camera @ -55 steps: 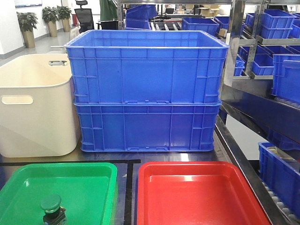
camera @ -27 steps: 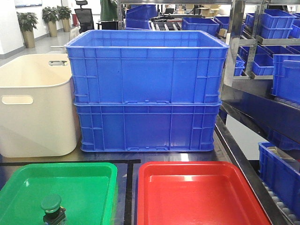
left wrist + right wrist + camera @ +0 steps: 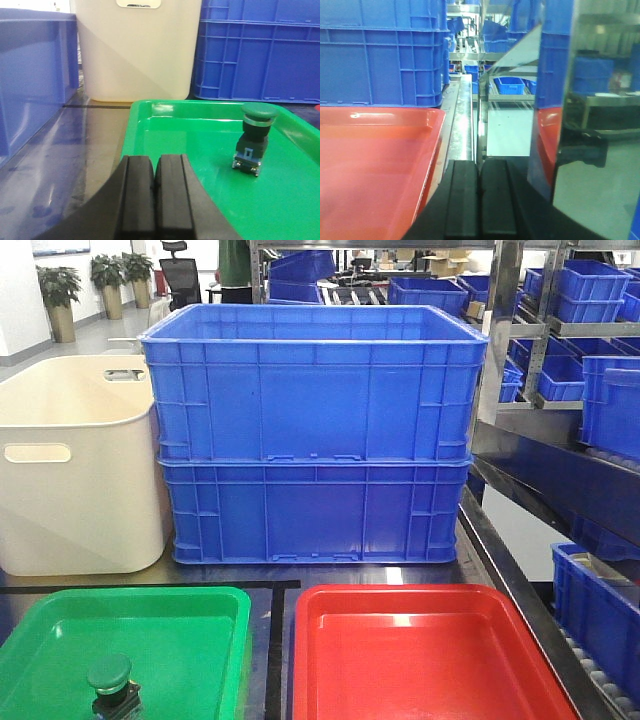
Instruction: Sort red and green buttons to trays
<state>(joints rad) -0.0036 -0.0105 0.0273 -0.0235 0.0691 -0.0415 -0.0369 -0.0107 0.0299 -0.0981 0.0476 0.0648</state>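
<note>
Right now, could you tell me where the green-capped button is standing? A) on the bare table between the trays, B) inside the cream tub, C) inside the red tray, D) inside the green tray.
D: the green-capped button stands upright on the floor of the green tray, clear of its rims, while the red tray holds nothing in view.
</note>
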